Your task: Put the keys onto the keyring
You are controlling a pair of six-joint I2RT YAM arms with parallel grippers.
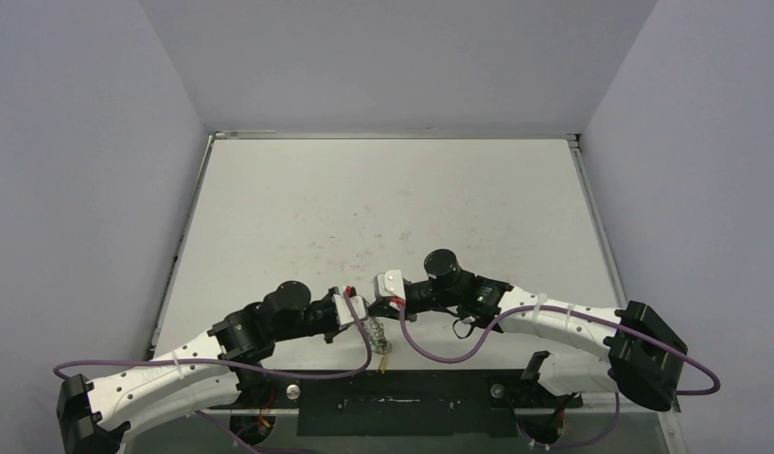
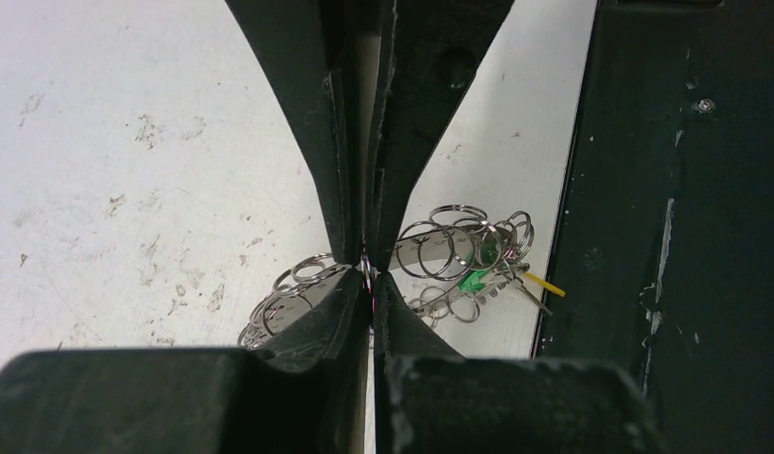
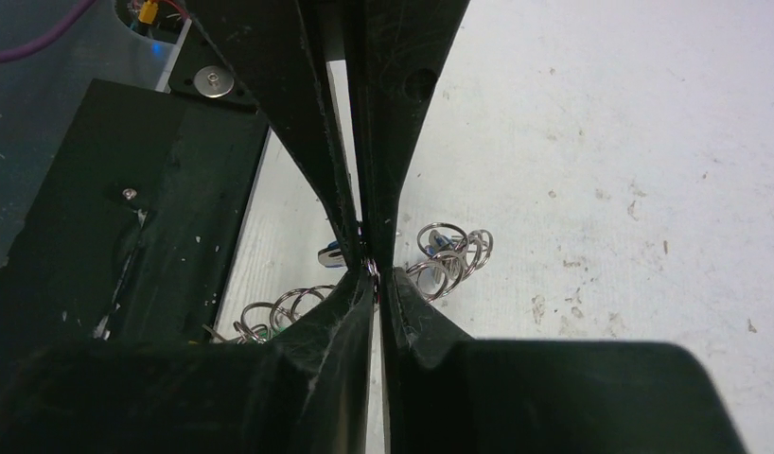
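Left gripper (image 2: pixel 369 271): black fingers pressed together, tips pinching the band of the large silver metal keyring (image 2: pixel 449 241), which is edged with small wire loops. In the left wrist view, loops fan out of the pinch at 3 o'clock and at 8 o'clock. Tangled in the 3 o'clock bunch are the tiny silver keys (image 2: pixel 501 284). One carries a green oval plastic tag (image 2: pixel 475 280). A yellow tag (image 2: pixel 544 284), seen edge-on, sticks out toward 4 o'clock.

Right gripper (image 3: pixel 374 271): fingers drawn in to a thin slit, tips meeting on the same run of loops. Loops show at 3 o'clock and at 8 o'clock of the tips. A blue tag (image 3: pixel 334 251) sits just beside the tips at 9 o'clock, and more blue shows among the loops at 2 o'clock. Whether a key is also caught between the pads cannot be told.

Top view: the two grippers face tip to tip, nearly touching, near the table's 6 o'clock edge. The keyring is bunched just at 6 o'clock of them, with the yellow tag lowest.

Surroundings: white scuffed tabletop (image 2: pixel 128 189). A black base plate (image 2: pixel 686 236) lies at 3 o'clock in the left wrist view and at 9 o'clock in the right wrist view. Purple cables (image 1: pixel 440 357) loop off both arms.
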